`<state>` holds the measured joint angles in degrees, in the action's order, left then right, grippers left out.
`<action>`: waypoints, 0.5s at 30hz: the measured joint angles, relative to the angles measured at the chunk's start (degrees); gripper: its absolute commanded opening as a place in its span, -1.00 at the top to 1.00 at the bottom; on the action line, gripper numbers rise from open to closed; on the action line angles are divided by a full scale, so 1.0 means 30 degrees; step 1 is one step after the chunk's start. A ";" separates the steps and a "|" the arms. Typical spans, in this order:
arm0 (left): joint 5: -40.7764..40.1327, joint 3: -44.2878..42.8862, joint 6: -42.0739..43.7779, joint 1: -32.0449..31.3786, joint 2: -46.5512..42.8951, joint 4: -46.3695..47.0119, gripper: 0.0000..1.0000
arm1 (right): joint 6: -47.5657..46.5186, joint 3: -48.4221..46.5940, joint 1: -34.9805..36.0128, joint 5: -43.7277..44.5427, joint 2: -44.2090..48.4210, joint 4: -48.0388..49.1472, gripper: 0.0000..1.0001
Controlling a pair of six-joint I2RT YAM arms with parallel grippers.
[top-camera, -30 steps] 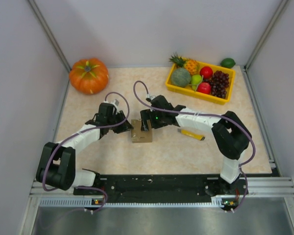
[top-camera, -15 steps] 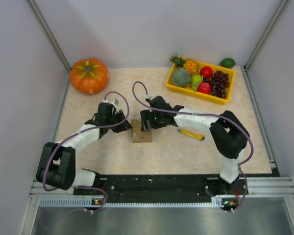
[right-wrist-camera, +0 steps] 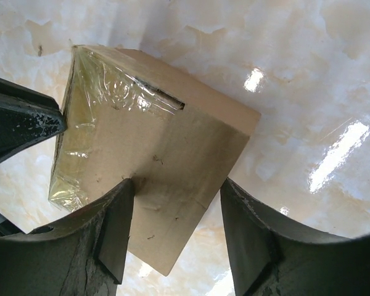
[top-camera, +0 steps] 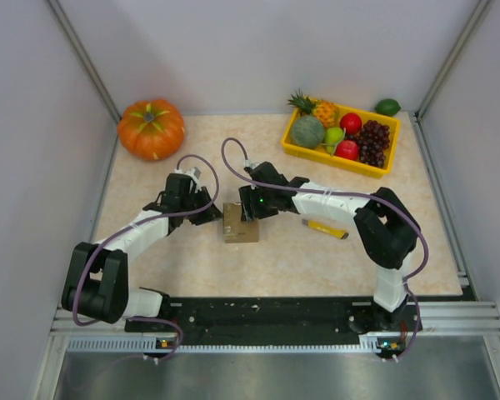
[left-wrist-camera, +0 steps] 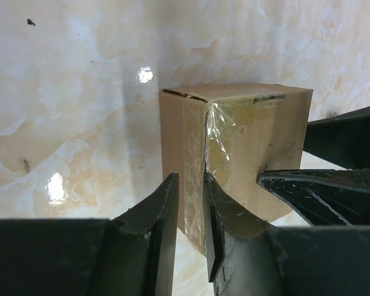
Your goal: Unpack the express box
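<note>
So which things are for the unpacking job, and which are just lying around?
For the job:
express box, left hand, right hand.

Just lying about:
pumpkin, yellow fruit tray, lime, yellow tool (untouched).
</note>
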<state>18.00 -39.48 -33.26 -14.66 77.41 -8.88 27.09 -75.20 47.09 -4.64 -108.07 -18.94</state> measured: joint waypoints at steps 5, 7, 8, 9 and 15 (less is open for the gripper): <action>-0.0933 -0.0474 -0.0022 -0.0022 -0.0015 -0.1086 0.59 | 0.0022 -0.0095 0.0000 0.0022 -0.0036 -0.0109 -0.08; -0.1056 -0.0525 -0.0022 -0.0022 -0.0015 -0.1260 0.59 | 0.0022 -0.0102 0.0000 0.0029 -0.0036 -0.0117 -0.07; -0.1078 -0.0525 -0.0022 -0.0022 -0.0022 -0.1275 0.59 | 0.0029 -0.0102 0.0000 0.0022 -0.0036 -0.0117 -0.07; -0.1086 -0.0525 -0.0022 -0.0022 -0.0022 -0.1282 0.60 | 0.0029 -0.0109 0.0000 0.0029 -0.0036 -0.0117 -0.07; -0.1093 -0.0525 0.0000 -0.0015 -0.0044 -0.1290 0.64 | 0.0051 -0.0124 0.0000 0.0022 -0.0051 -0.0131 -0.06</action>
<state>14.72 -41.06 -33.26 -14.70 77.28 -12.75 27.24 -75.57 47.09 -4.58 -108.22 -19.33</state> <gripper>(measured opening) 0.197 0.542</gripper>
